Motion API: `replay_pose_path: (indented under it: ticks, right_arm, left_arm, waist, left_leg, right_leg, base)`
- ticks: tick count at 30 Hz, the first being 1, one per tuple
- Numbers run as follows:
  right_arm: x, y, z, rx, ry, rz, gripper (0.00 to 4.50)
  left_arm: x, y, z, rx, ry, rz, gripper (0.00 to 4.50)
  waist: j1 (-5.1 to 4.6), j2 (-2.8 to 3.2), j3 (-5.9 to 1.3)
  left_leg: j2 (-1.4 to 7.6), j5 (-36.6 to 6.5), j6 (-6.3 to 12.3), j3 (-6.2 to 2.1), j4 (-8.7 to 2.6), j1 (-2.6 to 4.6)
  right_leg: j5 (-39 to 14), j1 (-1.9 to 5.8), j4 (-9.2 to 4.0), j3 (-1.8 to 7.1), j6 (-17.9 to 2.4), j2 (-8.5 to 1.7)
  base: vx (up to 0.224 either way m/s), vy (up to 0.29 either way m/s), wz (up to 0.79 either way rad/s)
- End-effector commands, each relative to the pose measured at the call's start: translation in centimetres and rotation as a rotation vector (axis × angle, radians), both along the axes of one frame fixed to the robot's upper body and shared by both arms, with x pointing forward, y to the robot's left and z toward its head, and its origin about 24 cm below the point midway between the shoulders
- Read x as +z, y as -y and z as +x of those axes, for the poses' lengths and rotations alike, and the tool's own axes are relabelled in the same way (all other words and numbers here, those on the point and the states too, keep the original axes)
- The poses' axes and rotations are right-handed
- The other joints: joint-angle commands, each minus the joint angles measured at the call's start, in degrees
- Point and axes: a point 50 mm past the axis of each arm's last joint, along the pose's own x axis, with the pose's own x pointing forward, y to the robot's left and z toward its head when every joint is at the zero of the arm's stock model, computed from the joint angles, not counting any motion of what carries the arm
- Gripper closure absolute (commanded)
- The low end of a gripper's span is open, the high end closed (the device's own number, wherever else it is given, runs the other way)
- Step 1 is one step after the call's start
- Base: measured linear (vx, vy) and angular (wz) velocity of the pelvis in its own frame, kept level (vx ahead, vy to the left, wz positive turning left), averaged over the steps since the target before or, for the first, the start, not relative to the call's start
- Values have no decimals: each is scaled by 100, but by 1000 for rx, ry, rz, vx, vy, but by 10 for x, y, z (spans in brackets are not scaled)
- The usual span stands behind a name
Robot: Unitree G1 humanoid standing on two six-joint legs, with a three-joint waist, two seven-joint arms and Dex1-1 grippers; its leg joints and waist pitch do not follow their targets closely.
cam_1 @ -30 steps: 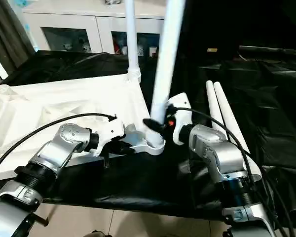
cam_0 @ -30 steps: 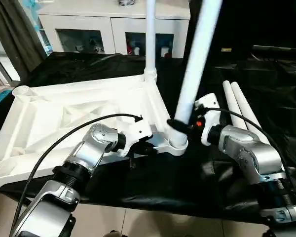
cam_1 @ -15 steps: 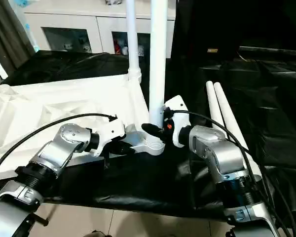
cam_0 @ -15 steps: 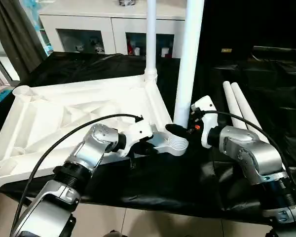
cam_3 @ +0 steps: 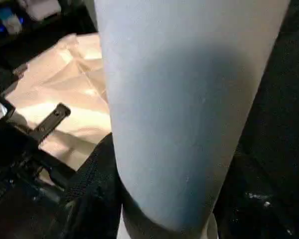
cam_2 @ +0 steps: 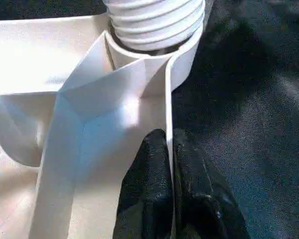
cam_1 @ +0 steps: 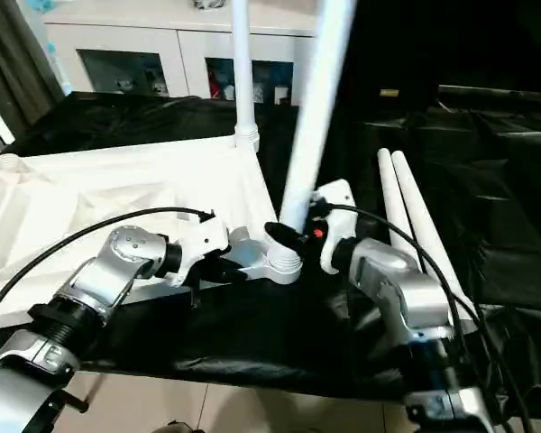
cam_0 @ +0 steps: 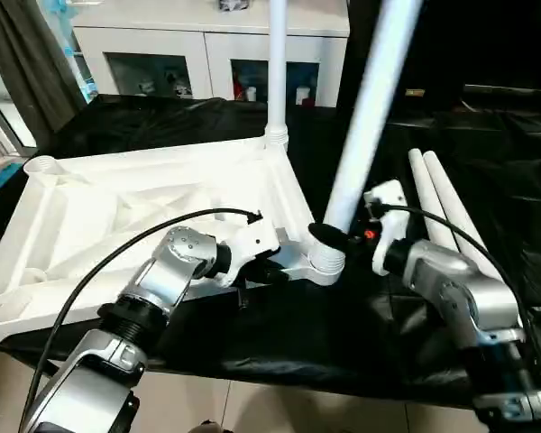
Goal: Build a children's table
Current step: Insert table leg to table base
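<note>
Fingers of the right gripper [cam_0: 332, 236] clasp the foot of a white leg [cam_0: 365, 126] just above the near corner socket [cam_0: 325, 262] of the tabletop [cam_0: 117, 216], the black pads wrapped around the tube and the jaws standing about half apart on it. Half a second ago this leg rose straight out of the socket; now it leans away from the tabletop toward the robot's right, much as it leaned a second ago, while its ridged end sits in the socket's mouth. That rocking suggests the leg is being worked or screwed home rather than seated, so this corner is probably not finished. On the other side of the socket, the left gripper [cam_2: 168, 164] has kept its place, its fingers pressed together on the thin raised rim of the tabletop right beside the socket, pinning the piece against the twisting. Further along the right edge from the socket, at the far corner, a second leg [cam_0: 276, 68] stands upright and looks fitted. To the right of the socket, a little apart from it, two spare legs [cam_0: 442, 203] lie side by side. The tabletop lies ribbed side up, its other sockets, such as the one at the far left corner [cam_0: 39, 166], empty; roughly two legs remain. Everything rests on a black cloth [cam_0: 325, 334] over the bench, and behind the tabletop stands a white cabinet [cam_0: 198, 54] with glass doors, a dark curtain [cam_0: 22, 63] to its left.
</note>
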Motion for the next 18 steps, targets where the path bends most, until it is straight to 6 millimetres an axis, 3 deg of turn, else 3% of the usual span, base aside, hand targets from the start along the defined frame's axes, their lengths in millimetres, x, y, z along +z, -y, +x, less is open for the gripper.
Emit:
replay_pose_path:
  ticks: [1,4,5,12,18]
  right_arm:
    - [-26,2,-11,-22,-97,11,259]
    - [-35,4,-15,-52,-114,27,259]
    - [-41,5,-17,-72,-121,30,259]
    - [-58,8,-22,-142,-130,73,260]
    - [-68,4,-26,-140,-109,43,260]
  left_arm:
    - [10,7,2,-10,43,-79,450]
    - [10,7,2,-8,46,-80,450]
    - [11,7,3,-7,50,-80,450]
    - [12,7,4,0,58,-87,450]
    - [13,7,6,6,64,-90,450]
  waist:
    - [8,-105,-435]
    - [9,-103,-433]
    - [5,-73,-426]
    - [-4,-75,-419]
    - [-30,-79,-396]
  left_leg:
    - [283,-1080,229,-102,-398,52]
    - [287,-1110,212,-105,-406,52]
    - [285,-1167,201,-105,-409,55]
    - [283,-1280,191,-111,-425,53]
    - [285,-1627,129,-130,-448,88]
  right_leg:
    - [-1874,280,-500,273,-974,-434]
    - [-1901,276,-501,276,-964,-440]
    - [-1937,263,-517,275,-969,-434]
    - [-1965,266,-522,273,-992,-433]
    - [-2580,240,-599,265,-846,-455]
  base:
    - [0,0,0]
    - [0,0,0]
    - [0,0,0]
    - [0,0,0]
    - [0,0,0]
